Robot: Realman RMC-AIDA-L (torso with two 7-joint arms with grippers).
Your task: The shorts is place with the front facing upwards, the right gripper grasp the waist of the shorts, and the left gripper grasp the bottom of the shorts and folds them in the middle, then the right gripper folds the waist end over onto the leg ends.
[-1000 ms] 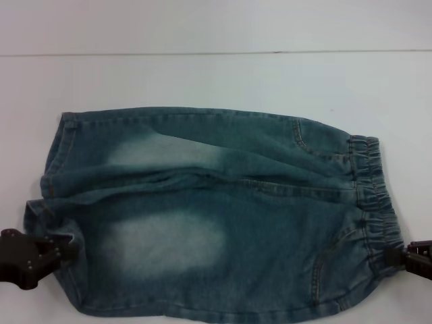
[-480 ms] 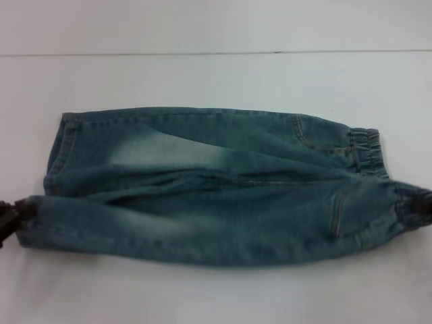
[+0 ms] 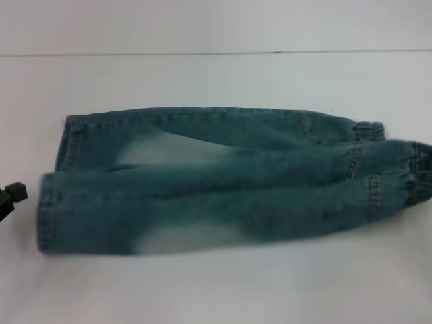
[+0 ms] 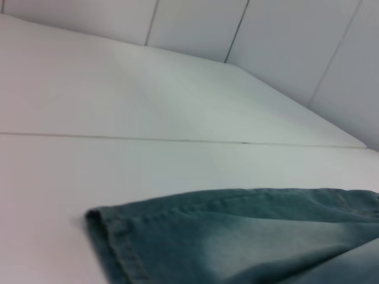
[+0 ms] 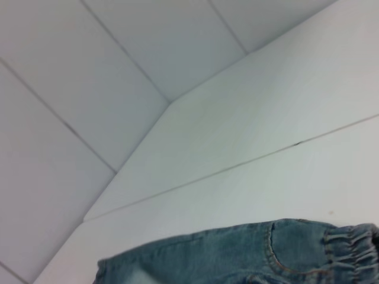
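1. Since the near half is still being lifted and overlaps only part of the far half, the shorts (image 3: 223, 182) read as being folded lengthwise, a long band across the middle of the white worktop (image 3: 216, 283); judged from this, the first fold is still under way.
2. Waistband (image 3: 418, 177) sits at the robot's right edge of the head view, gathered elastic bunched up; leg hems (image 3: 48, 216) lie at the left, the upper hem offset a bit toward the camera from the lower one (image 3: 71, 138), so the edges don't match exactly.
3. Left tool (image 3: 10, 196) shows only as a dark bit at the left edge, just beside the near hem with a gap of bare worktop between them. It is nearly shut. Likely it sits there because that hem is its corner of the fold.
4. Right tool: not seen in any view. Its wrist camera looks over the waistband (image 5: 352, 248) and a back pocket seam, so it is probably near the waist end.
5. Left wrist camera shows the far hem corner (image 4: 103, 228) flat on the worktop.
6. Remaining, by judgement: finish the first fold, then carry the waist end over onto the leg hems. Risk: the offset layers slipping further apart.
7. A seam line (image 3: 202, 52) crosses the worktop beyond the shorts.
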